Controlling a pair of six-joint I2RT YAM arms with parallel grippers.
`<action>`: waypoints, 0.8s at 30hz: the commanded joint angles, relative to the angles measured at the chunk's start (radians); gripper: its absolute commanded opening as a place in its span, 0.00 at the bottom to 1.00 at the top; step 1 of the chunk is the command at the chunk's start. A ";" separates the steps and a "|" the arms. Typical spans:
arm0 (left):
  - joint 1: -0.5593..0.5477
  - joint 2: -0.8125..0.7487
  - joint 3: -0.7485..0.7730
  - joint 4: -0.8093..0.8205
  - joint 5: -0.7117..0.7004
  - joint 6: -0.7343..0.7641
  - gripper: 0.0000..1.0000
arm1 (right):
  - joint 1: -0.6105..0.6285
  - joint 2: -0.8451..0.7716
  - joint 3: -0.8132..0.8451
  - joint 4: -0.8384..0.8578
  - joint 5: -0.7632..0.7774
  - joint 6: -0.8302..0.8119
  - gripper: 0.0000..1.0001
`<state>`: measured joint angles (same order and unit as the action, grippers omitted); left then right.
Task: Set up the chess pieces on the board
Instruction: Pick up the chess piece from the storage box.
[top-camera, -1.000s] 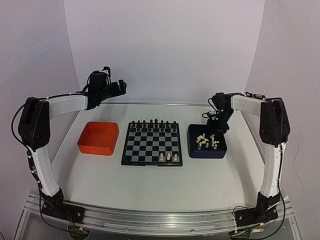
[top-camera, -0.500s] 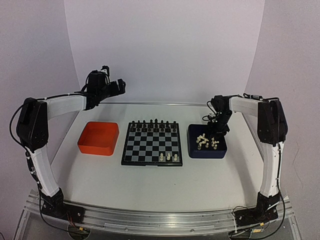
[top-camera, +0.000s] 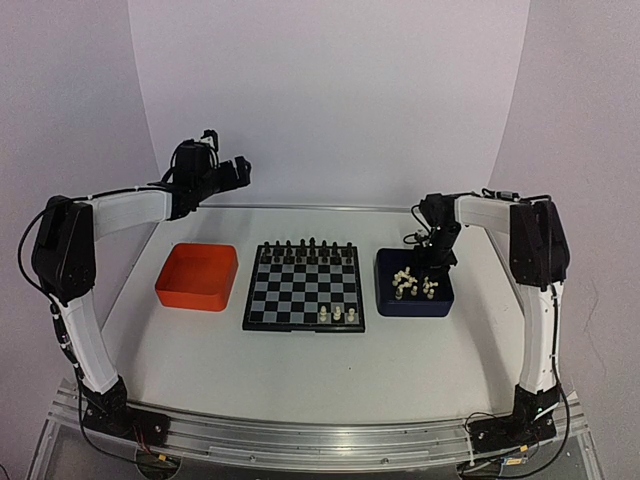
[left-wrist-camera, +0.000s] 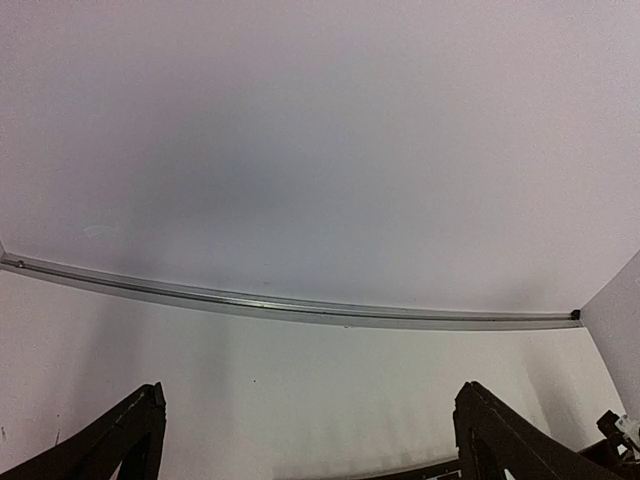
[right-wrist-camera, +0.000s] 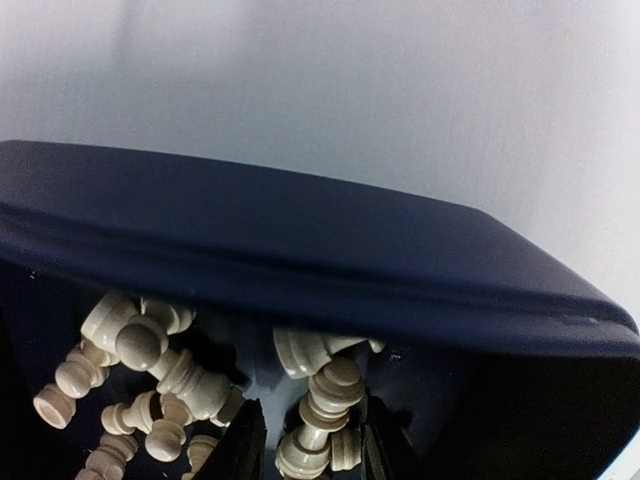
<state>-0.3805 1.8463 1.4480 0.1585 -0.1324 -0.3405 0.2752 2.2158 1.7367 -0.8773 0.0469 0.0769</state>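
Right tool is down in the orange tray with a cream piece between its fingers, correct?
Wrong tray: the right tool is down in the dark blue tray, as the right wrist view shows, with a cream piece between its fingers.

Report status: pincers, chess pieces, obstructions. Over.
Left pincer open, raised. Right pincer astride a chess piece in blue tray, grip unclear. Three whites on board. Nothing blocking.

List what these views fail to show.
- Right wrist view: whether the right gripper grips the cream piece between its fingers; bottom edge cuts the fingers.
- Top view: kinds of chess pieces on the board; too small.
- Top view: count in the dark blue tray; gripper covers some.
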 joint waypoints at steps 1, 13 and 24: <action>0.000 -0.058 -0.012 0.030 -0.005 0.002 1.00 | -0.004 0.022 0.037 -0.001 -0.005 0.020 0.29; 0.000 -0.073 -0.031 0.030 -0.014 0.003 1.00 | -0.004 0.022 -0.005 0.027 0.011 0.048 0.24; 0.000 -0.099 -0.055 0.038 -0.013 0.009 1.00 | -0.004 0.003 -0.061 0.085 0.059 0.092 0.14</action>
<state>-0.3805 1.8114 1.4039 0.1595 -0.1339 -0.3397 0.2752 2.2292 1.7060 -0.8232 0.0785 0.1428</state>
